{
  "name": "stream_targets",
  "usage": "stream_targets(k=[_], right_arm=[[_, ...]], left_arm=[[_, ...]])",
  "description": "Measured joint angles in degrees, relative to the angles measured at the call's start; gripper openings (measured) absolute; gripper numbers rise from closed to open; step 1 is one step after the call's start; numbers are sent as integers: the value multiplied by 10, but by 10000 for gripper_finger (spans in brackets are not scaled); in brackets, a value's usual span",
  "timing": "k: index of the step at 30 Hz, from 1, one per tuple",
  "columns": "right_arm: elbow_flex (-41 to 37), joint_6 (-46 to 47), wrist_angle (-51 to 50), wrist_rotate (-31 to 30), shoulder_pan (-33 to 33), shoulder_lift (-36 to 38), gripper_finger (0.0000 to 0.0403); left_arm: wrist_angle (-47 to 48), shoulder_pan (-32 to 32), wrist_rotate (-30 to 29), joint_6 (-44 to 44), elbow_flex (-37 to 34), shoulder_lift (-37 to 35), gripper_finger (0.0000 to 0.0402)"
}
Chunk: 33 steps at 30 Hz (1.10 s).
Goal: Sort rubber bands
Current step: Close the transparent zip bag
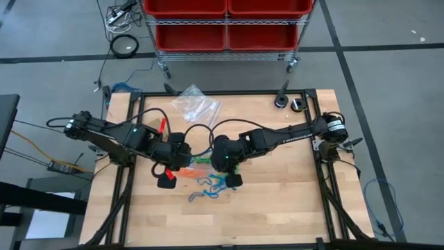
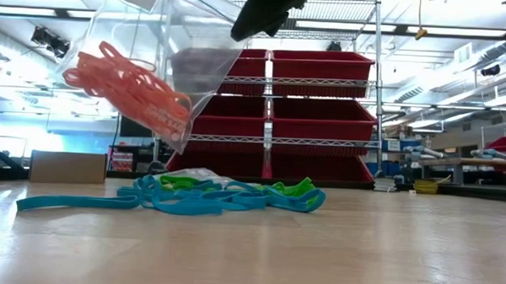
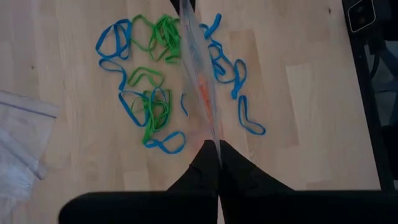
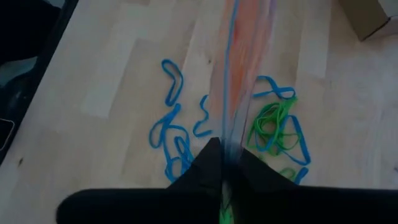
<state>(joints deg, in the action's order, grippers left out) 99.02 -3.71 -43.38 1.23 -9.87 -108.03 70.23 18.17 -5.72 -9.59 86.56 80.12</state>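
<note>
Rubber bands [image 2: 226, 196]: blue and green ones lying mid-table, awaiting sorting (orange ones [image 2: 128, 83] sitting bagged). Left gripper [image 3: 217, 163] and right gripper [image 4: 229, 163] both clamping clear bag [image 2: 167, 59] aloft.

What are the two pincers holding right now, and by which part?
Both hold the same clear bag of orange bands, lifted off the table: left pincer and right pincer each pinch its top edge.
</note>
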Motion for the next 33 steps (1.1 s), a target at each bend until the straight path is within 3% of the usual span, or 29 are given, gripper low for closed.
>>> stream_targets(k=[7,13,18,25,33], right_arm=[[0,3,-4,10,5,0,1],[0,7,-7,29,7,0,0],[0,6,11,64,10,0,10],[0,7,11,70,14,0,18],[0,5,2,65,14,0,2]], left_arm=[[14,0,8,-6,0,0,4],[19,0,18,-12,0,0,38],[19,3,13,0,0,0,8],[11,4,3,3,0,0,4],[-53,4,2,32,-17,1,39]])
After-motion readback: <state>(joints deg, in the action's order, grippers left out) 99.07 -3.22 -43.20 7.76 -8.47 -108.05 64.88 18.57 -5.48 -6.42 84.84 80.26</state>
